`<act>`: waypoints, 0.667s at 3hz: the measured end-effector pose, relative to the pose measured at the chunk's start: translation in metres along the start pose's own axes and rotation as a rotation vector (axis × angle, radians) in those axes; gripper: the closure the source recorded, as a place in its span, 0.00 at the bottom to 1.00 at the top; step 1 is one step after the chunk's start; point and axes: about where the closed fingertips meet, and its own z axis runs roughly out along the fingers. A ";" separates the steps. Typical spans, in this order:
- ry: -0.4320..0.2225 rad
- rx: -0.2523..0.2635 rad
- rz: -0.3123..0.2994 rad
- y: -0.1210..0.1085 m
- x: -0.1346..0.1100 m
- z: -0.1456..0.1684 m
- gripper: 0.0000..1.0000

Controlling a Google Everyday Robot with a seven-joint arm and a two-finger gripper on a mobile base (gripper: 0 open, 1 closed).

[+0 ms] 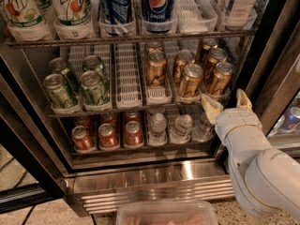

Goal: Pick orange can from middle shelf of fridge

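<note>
Several copper-orange cans stand in white lanes on the right half of the middle shelf (129, 86) of the open fridge (154, 182). The front ones are at the orange can (156, 69), a second can (191, 81) and a third can (219, 78). My gripper (227, 104) is open, its two cream fingers spread, at the shelf's front right corner, just below and in front of the rightmost orange can. Nothing sits between the fingers. The white arm runs down to the lower right.
Green cans (93, 86) fill the shelf's left lanes. Tall 7UP and Pepsi bottles (158, 6) stand on the rack above. Red cans (108, 136) and clear bottles (183, 125) sit below. A dark door frame (276, 55) stands right of the gripper. A clear tray (166, 213) lies at the bottom.
</note>
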 end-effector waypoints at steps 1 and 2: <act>-0.014 0.024 0.018 0.003 -0.001 0.006 0.44; -0.026 0.053 0.013 -0.001 0.003 0.012 0.44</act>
